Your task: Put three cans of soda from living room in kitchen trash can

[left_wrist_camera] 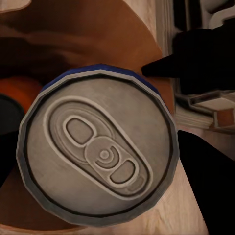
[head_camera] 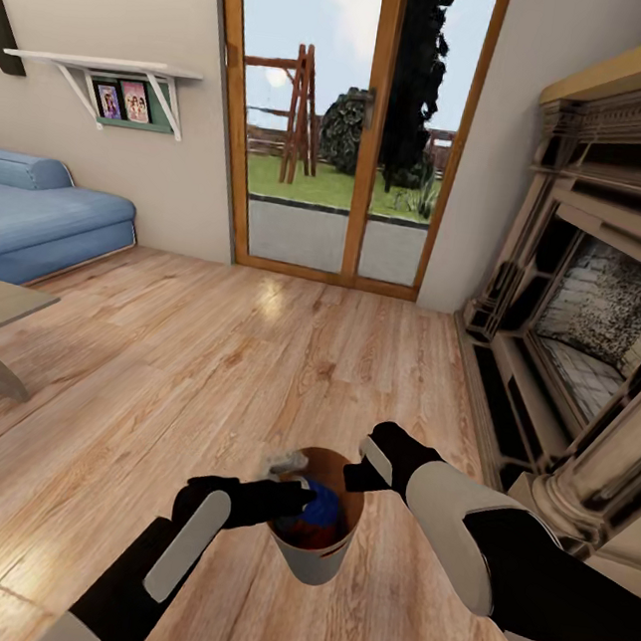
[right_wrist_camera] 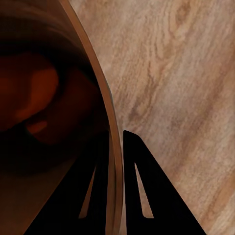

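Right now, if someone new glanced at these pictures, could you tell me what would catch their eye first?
Probably the trash can held up over the wood floor between both arms: the right gripper pinches its rim, one finger inside and one outside. The left gripper holds the dark blue soda can at its mouth, the silver top large in the left wrist view, with orange cans already inside. Behind stand the glass doors and, at right, the fireplace.

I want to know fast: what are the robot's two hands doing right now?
Left gripper: shut on the blue can, over the bin.
Right gripper: shut on the bin's rim.
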Tool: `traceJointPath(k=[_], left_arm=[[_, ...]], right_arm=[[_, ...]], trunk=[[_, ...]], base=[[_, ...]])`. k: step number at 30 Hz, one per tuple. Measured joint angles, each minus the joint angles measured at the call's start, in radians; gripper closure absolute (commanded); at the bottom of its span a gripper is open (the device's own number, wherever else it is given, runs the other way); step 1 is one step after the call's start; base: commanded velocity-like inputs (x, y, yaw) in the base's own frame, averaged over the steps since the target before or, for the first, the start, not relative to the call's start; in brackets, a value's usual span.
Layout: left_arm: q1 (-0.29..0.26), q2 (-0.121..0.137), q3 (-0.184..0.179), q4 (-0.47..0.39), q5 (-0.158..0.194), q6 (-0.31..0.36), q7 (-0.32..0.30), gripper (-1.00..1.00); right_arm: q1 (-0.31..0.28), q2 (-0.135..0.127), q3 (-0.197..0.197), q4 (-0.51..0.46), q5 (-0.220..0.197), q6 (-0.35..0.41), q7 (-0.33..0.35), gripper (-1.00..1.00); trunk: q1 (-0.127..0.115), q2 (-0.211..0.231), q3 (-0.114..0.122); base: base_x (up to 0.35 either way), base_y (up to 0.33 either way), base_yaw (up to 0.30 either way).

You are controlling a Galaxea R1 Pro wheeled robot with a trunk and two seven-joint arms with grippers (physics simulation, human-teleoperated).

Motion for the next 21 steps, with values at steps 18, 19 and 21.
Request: traceJointPath(k=[18, 19, 21], left_arm=[[-0.001, -0.007, -0.006, 0.058, -0.026, -0.086, 0.013, -1.0], [-0.001, -0.007, -0.006, 0.06, -0.026, -0.09, 0.017, -1.0], [-0.001, -0.007, -0.006, 0.065, -0.026, -0.099, 0.026, -1.0]], right_arm=[[0.0, 0.0, 0.007, 0.002, 0.004, 0.001, 0.026, 1.0], [0.0, 0.0, 0.003, 0.002, 0.001, 0.001, 0.031, 1.0], [0.0, 0.0, -0.002, 0.002, -0.003, 0.001, 0.038, 1.0]], trunk=[[0.0, 0.0, 0.0], [0.0, 0.0, 0.0], [0.0, 0.0, 0.0]], base=[[0.0, 0.0, 0.0], [0.0, 0.0, 0.0], [0.0, 0.0, 0.0]])
